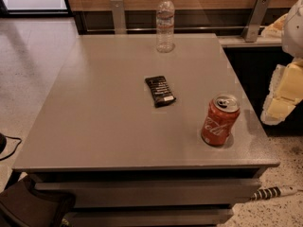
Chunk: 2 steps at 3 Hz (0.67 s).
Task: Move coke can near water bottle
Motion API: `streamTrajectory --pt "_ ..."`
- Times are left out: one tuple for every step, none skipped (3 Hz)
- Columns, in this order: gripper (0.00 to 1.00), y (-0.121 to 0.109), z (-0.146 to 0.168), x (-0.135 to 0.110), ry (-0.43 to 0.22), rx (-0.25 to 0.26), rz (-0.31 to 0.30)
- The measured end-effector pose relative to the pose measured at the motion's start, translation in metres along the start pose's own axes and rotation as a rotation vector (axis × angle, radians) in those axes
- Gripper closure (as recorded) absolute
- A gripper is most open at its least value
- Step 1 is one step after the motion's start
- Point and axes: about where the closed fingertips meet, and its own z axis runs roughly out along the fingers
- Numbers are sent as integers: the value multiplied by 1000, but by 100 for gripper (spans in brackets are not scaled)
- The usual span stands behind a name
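Observation:
The red coke can (220,120) stands upright on the grey table (104,112), near its front right corner. The clear water bottle (165,22) with a white cap stands upright at the table's far edge, a little right of centre. The can and the bottle are far apart. My gripper (283,92), white and pale yellow, hangs at the right edge of the view. It is off the table's right side, level with the can, and apart from it.
A flat black packet (160,90) lies in the middle of the table, between the can and the bottle. A wooden wall panel with metal brackets (118,15) runs behind the table. A dark bag (33,207) sits on the floor at front left.

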Motion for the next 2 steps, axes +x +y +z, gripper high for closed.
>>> streamTrajectory --pt "0 0 0 0 0 0 0" --pt "0 0 1 0 -100 2 6"
